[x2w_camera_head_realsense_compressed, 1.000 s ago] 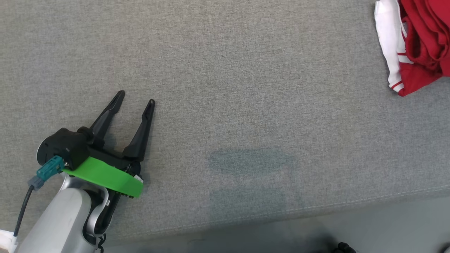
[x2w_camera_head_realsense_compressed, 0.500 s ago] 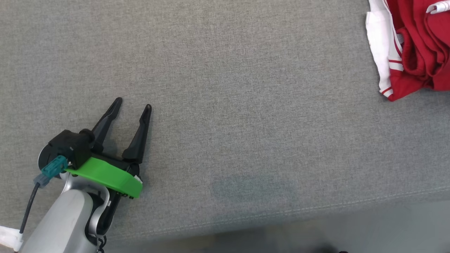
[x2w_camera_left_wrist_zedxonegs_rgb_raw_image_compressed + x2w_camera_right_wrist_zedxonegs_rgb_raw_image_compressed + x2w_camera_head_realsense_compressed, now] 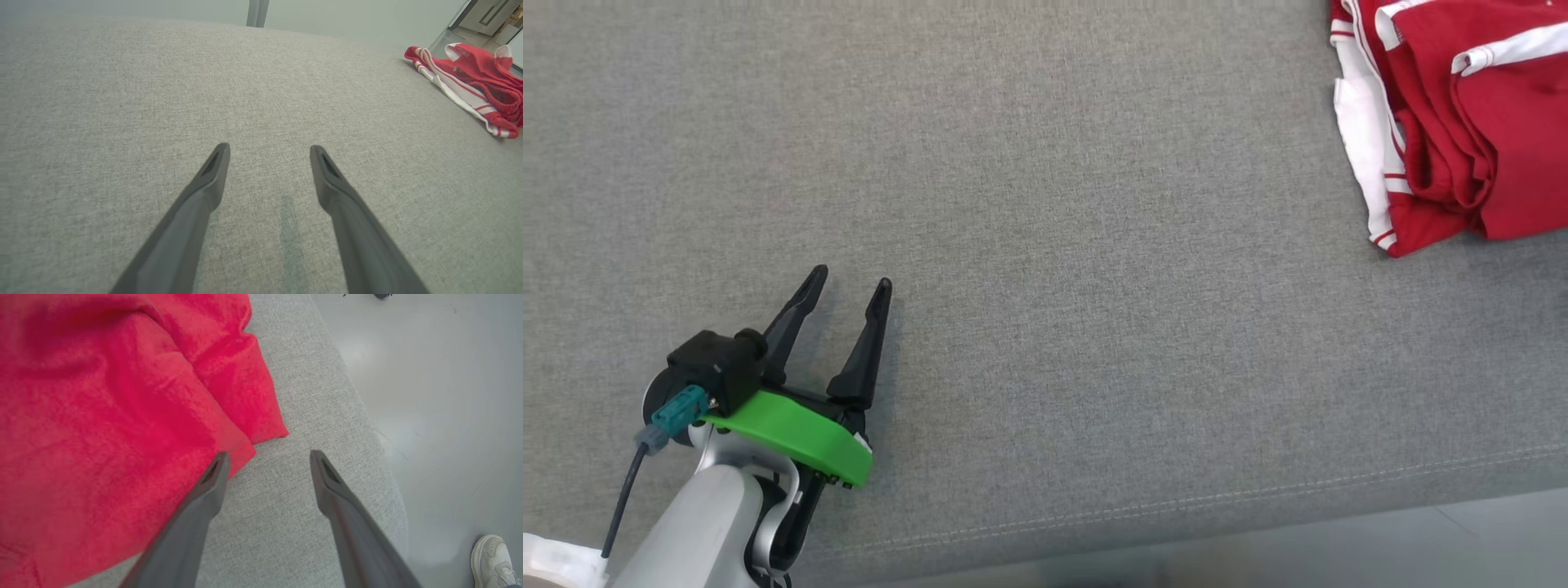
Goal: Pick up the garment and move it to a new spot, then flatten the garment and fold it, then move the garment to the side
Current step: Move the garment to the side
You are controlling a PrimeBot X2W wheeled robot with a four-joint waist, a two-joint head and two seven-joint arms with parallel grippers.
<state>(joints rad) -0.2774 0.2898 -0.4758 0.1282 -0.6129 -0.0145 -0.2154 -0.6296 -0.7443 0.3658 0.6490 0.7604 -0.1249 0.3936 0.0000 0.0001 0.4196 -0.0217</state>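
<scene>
The garment (image 3: 1445,122) is red with white stripes and lies folded at the far right of the grey cushion (image 3: 1045,245). In the left wrist view the garment (image 3: 478,81) sits at the upper right, far from my left gripper (image 3: 269,151). That left gripper (image 3: 854,282) rests open and empty over the cushion's front left. My right gripper (image 3: 269,457) is open just above the cushion, its left finger over the edge of the red garment (image 3: 102,416). Nothing sits between its fingers.
The cushion's stitched front edge (image 3: 1176,502) runs along the bottom, with pale floor (image 3: 1339,547) beyond it. In the right wrist view the floor (image 3: 441,396) drops off to the right, where a person's white shoe (image 3: 492,559) stands at the lower corner.
The head camera has shifted, so the garment shows further left and lower and more of it is in view. The left gripper stays open but has risen a little.
</scene>
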